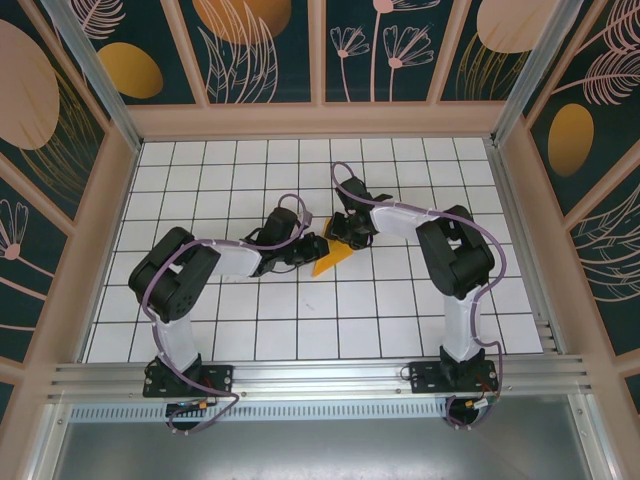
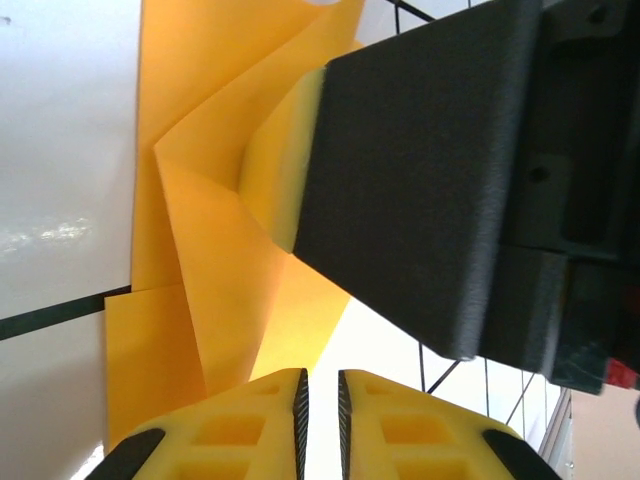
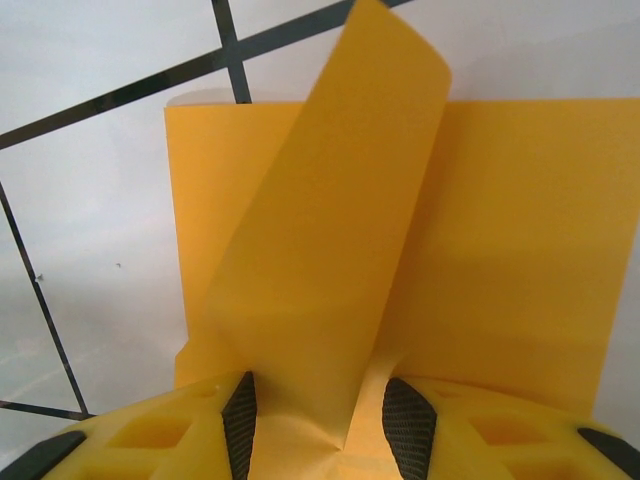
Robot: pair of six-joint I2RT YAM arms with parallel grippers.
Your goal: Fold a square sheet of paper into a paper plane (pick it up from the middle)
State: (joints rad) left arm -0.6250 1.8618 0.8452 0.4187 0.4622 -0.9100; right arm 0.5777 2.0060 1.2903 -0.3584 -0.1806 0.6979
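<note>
Folding is midway: the paper (image 1: pixel 331 258) lies on the desk (image 1: pixel 400 320) at frame centre. The right hand (image 3: pixel 320 415) is spread around a raised flap (image 3: pixel 330 200), and the left hand (image 2: pixel 320 400) is nearly closed. Next, pressing that flap flat seems needed.

Left claw (image 2: pixel 320 388) pinched, right claw (image 3: pixel 318 398) parted

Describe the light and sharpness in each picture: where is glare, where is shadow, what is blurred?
Top view: even light, the paper small but sharp. Left wrist view: the white table is washed out, with a glare patch; shading marks the paper's folds. Right wrist view: the paper is sharp, its raised flap throwing a faint shadow on the sheet behind. No strong blur anywhere.
</note>
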